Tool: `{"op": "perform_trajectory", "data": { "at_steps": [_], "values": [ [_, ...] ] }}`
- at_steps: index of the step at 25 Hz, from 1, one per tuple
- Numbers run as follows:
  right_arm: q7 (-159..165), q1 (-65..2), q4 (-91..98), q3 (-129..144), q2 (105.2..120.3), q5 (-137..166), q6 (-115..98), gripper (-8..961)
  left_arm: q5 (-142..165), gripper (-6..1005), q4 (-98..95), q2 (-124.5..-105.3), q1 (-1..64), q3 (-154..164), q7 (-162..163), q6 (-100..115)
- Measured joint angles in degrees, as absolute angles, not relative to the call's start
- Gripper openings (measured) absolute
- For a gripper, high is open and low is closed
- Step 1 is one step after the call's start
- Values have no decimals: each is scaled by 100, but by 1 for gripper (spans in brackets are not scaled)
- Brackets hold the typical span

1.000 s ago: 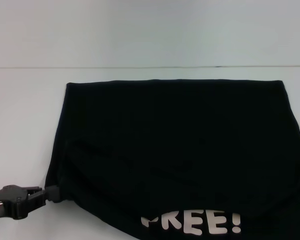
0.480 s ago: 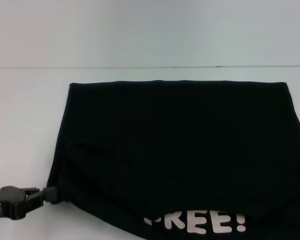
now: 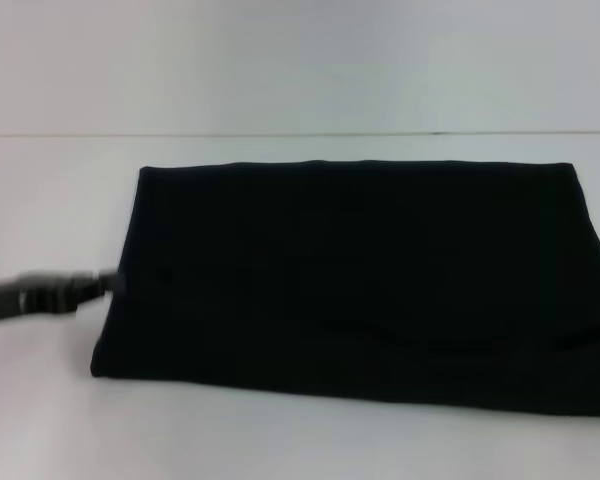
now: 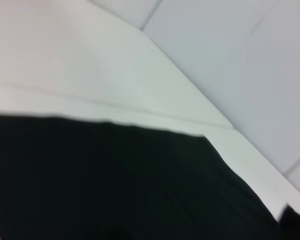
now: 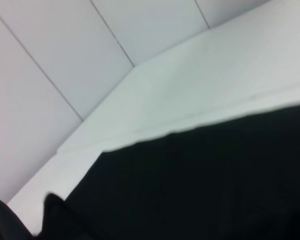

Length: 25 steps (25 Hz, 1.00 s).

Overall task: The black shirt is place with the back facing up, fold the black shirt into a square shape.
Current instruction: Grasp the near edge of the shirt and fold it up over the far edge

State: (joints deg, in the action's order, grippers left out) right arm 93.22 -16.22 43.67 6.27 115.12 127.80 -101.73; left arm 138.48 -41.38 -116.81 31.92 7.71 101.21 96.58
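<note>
Left gripper noted at the left edge of the head view, reaching in from the left over the white bench, blurred, tip at the left border of the black shirt; jaws closed on the fabric. Black shirt held partly up off the bench as a wide folded rectangle, long axis running left to right across the robot's front, short axis running from near to far. Far edge straight and roughly parallel to the seam line across the bench top; near edge slanting slightly, lower toward the right. Left side edge angled outward toward the near corner; right portion running out of the head view. Upper surface plain black, with a faint crease across the near right area. Bare bench on the far, left and near sides of the shirt. Left wrist view: shirt filling the lower part, one corner against the bench, pale wall panels beyond. Right wrist view: shirt over the lower part, bench and panelled wall behind, details the head view omits. Right gripper not seen in the head view; jaws nearly shut, gripping the shirt.
</note>
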Motion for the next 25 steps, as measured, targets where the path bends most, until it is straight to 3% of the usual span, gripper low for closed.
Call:
{"op": "perform_trajectory", "data": {
  "at_steps": [5, 9, 13, 25],
  "values": [
    [9691, -2529, 3687, 845, 11157, 12796, -9288, 43, 13817, 0, -3516, -11488, 3945, 850, 10373, 8300],
    [9982, -3289, 3158, 1187, 10962, 12796, -8215, 43, 13816, 0, -3149, -11481, 4434, 965, 10461, 7106],
    [10372, -4039, 2798, 1855, 10958, 12798, -6565, 43, 13815, 0, -2839, -11512, 4839, 1148, 10473, 5710],
    [10451, -4799, 2285, 2372, 11106, 12757, -4343, 44, 13747, 0, -2677, -11723, 5195, 1986, 10408, 3631]
  ]
}}
